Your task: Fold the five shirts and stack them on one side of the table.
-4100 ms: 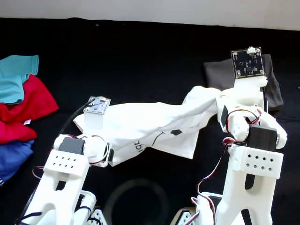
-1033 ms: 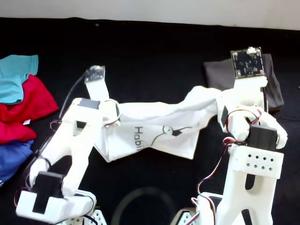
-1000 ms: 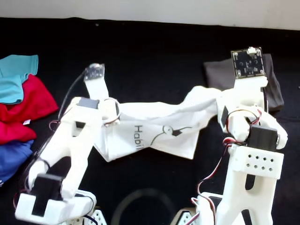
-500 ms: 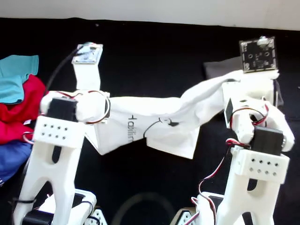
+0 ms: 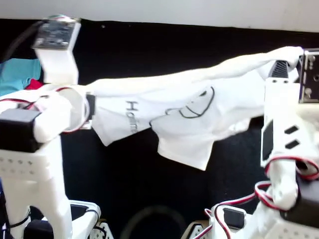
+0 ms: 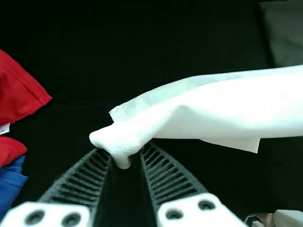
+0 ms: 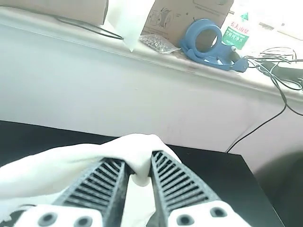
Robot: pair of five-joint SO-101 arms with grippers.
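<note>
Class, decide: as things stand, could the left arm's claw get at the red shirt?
Probably not yet: the left claw is shut on a corner of the white shirt, held above the table. The red shirt lies close by with nothing between, but the claw is full.

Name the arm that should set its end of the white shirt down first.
Left, probably. The left hand grips the white shirt lower, pointed down at the table; the right hand holds the other end up high.
</note>
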